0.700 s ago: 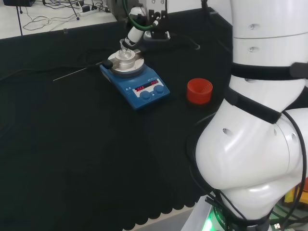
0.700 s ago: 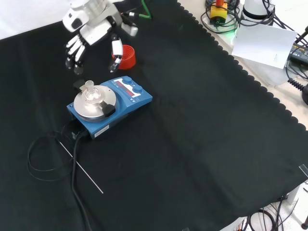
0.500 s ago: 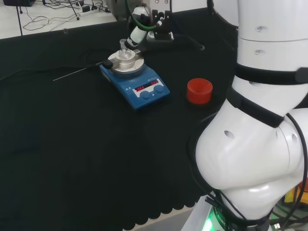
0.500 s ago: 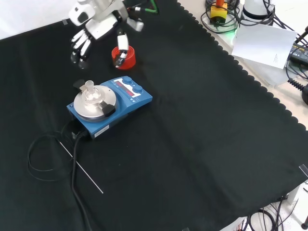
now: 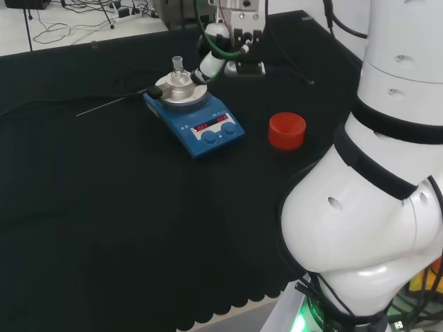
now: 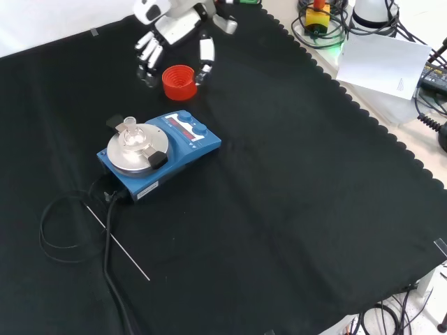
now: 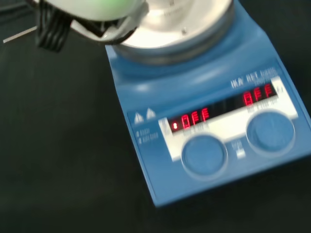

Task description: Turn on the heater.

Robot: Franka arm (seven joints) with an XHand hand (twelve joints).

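Note:
The blue heater (image 6: 164, 152) stands on the black cloth, a small clear flask (image 6: 130, 135) on its round metal plate (image 6: 138, 155). In the wrist view its two round blue knobs (image 7: 204, 155) (image 7: 270, 131) lie under a lit red display (image 7: 221, 106). The hand (image 6: 176, 29) hovers above the heater in the front view, its fingers (image 6: 207, 54) straight and spread, holding nothing and touching nothing. In the head view the hand (image 5: 210, 66) is just right of the flask (image 5: 178, 72), above the heater (image 5: 196, 123).
A red ribbed ring (image 6: 179, 82) stands on the cloth, right of the heater in the head view (image 5: 287, 131). A black cable (image 6: 106, 237) and a thin metal rod (image 6: 119, 246) run from the heater. The arm's white links (image 5: 377, 207) are at the right.
The hand has drifted rightward in the front view, from beside the flask to above the heater. Heater, flask and ring have not moved.

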